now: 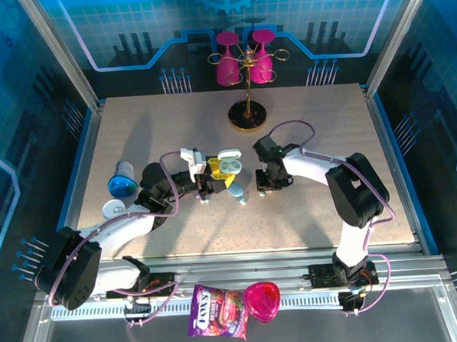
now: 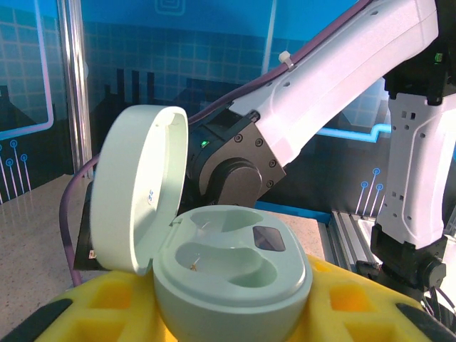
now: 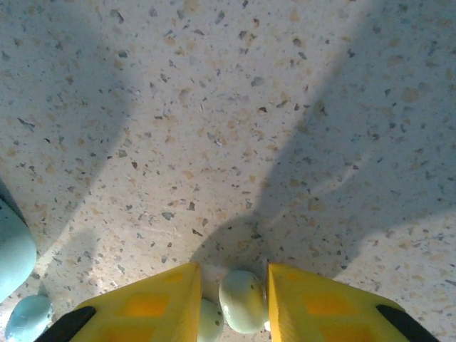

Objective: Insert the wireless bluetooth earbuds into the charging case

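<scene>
A mint-green charging case (image 2: 235, 285) sits clamped between the yellow pads of my left gripper (image 2: 231, 313), which is shut on it. Its lid (image 2: 139, 206) stands open to the left and both wells look empty. From above, the case (image 1: 228, 166) is held over mid-table in my left gripper (image 1: 213, 176). My right gripper (image 3: 231, 303) points down at the tabletop, part open around a pale mint earbud (image 3: 244, 299) between its yellow fingers. In the top view my right gripper (image 1: 264, 184) is just right of the case. Another pale blue earbud (image 3: 28, 317) lies at lower left.
A rounded pale teal object (image 3: 11, 249) pokes in at the right wrist view's left edge. A blue round cap (image 1: 122, 184) lies at table left. A stand (image 1: 249, 116) with pink glasses (image 1: 245, 47) is at the back. A candy bag (image 1: 217, 313) and pink heart box (image 1: 262, 301) sit on the front rail.
</scene>
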You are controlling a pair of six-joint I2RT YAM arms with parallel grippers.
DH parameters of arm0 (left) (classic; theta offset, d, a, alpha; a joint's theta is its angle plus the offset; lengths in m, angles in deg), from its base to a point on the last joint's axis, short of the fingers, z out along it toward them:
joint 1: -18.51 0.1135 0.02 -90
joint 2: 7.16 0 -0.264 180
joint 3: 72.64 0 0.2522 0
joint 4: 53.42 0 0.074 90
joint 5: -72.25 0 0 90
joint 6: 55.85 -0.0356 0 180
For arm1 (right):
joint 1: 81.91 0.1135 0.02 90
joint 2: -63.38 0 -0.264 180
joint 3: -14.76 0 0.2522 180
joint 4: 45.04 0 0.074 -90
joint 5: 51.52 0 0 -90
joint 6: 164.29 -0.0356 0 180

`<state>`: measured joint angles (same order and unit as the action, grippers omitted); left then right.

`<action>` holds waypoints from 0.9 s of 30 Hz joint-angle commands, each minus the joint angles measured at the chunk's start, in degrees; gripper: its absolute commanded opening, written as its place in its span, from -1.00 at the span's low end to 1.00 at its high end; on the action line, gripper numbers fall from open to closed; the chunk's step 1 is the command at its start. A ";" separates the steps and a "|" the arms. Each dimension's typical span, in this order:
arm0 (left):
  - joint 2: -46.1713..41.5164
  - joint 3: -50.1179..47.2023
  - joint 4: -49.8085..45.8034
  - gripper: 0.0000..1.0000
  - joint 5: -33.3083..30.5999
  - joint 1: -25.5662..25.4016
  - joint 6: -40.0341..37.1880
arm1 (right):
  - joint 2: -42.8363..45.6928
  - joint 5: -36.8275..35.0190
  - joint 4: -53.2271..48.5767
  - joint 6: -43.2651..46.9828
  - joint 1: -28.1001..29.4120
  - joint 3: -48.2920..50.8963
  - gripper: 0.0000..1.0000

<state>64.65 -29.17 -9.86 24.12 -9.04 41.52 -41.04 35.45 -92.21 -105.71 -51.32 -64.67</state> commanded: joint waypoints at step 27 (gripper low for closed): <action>1.28 -1.14 6.01 -0.73 -1.71 -0.22 1.83 | 16.45 12.85 4.85 -2.70 -5.61 7.47 -0.69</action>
<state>65.00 -29.17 -8.02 23.77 -9.04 41.81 -31.29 39.23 -92.54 -104.59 -53.81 -60.56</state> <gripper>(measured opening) 0.358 0.158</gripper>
